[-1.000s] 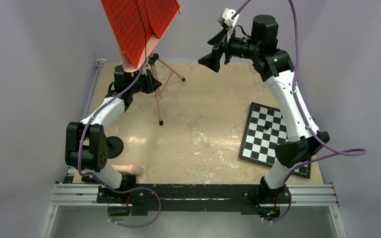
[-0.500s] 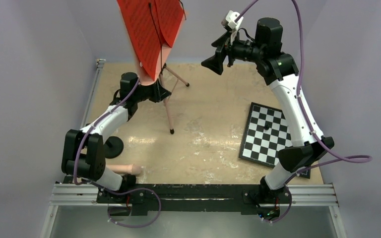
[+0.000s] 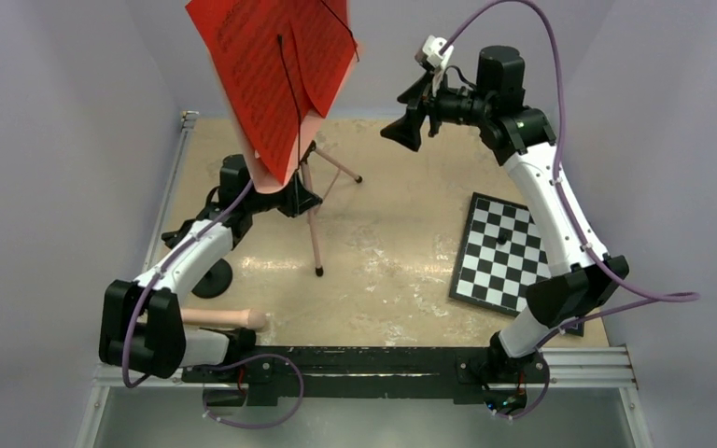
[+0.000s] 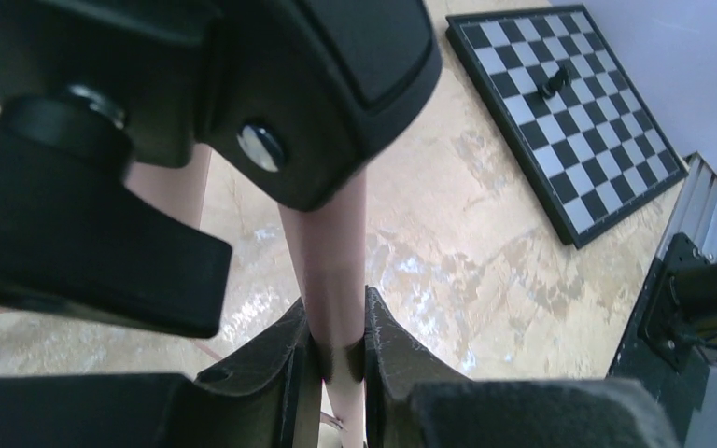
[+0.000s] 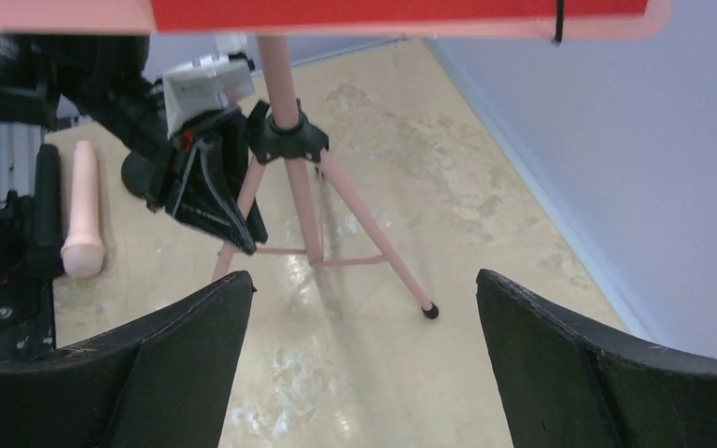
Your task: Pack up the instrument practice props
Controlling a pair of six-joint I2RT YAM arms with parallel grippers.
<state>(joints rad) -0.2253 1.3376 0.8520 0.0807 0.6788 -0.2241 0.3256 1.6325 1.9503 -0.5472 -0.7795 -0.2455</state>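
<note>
The left tool [image 4: 336, 347] is clamping the pink music stand [image 4: 332, 245] by one of its legs. The right tool [image 3: 407, 132] is hovering agape, at the stand's 2 o'clock.

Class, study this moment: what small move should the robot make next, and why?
Probably ease the open right gripper toward the desk edge of the pink tripod music stand, just under the red sheet-music pages. The left gripper is shut on one of the stand's legs alone. The right jaws face the stand, wide apart and empty, so they are free to steady the top.
</note>
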